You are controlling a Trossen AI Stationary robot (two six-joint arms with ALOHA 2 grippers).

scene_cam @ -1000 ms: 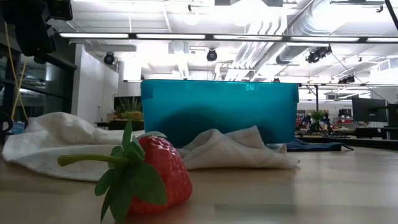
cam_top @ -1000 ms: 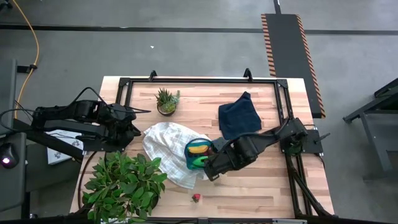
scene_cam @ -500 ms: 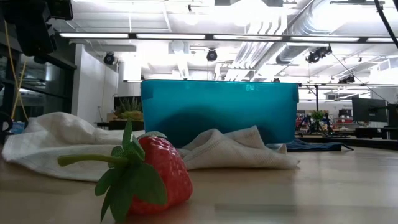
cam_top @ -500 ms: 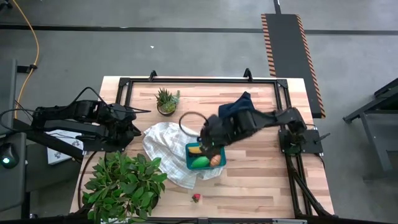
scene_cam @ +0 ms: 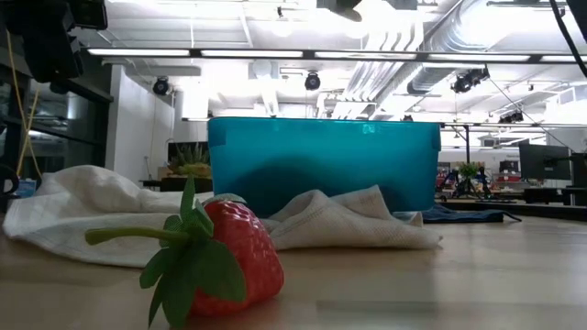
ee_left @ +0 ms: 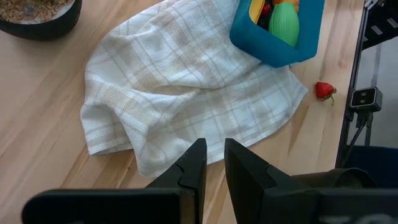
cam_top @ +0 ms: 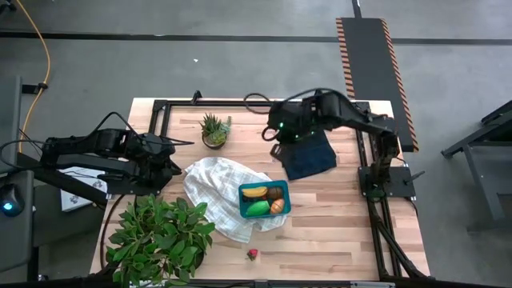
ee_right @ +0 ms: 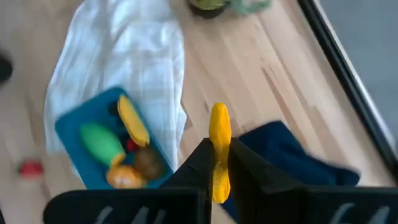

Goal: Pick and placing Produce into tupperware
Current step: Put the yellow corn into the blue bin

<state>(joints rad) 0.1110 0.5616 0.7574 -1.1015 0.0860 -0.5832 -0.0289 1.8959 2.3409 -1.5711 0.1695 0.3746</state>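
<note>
The teal tupperware (cam_top: pixel 265 200) stands on a white checked cloth (cam_top: pixel 214 186) and holds a yellow banana (ee_right: pixel 133 119), a green fruit (ee_right: pixel 101 142), a brown round piece and an orange one. A red strawberry (cam_top: pixel 253 254) lies on the bare wood near the front edge, close in the low view (scene_cam: pixel 235 260). My right gripper (cam_top: pixel 276 144) hangs above the far-left corner of the navy cloth (cam_top: pixel 312 156), shut on a yellow elongated piece (ee_right: pixel 219 134). My left gripper (ee_left: pixel 214 158) waits shut at the table's left, over the white cloth's edge. My right gripper pinches the yellow piece between its two fingers at its lower part (ee_right: pixel 219 169). The rest of the piece sticks out past the fingertips, in line with them. The fingers slant down from above, and the piece is lifted well clear of the table.
A small potted succulent (cam_top: pixel 214 130) stands at the far left, and a big leafy plant (cam_top: pixel 160 236) fills the near left corner. A black frame (cam_top: pixel 362 136) runs along the far and right edges. Bare wood lies right of the strawberry.
My right gripper has swung from over the tupperware toward the table's far edge and risen, rolling its wrist as it went. It stays shut. The tupperware, half hidden under the arm a second ago, now shows whole.
</note>
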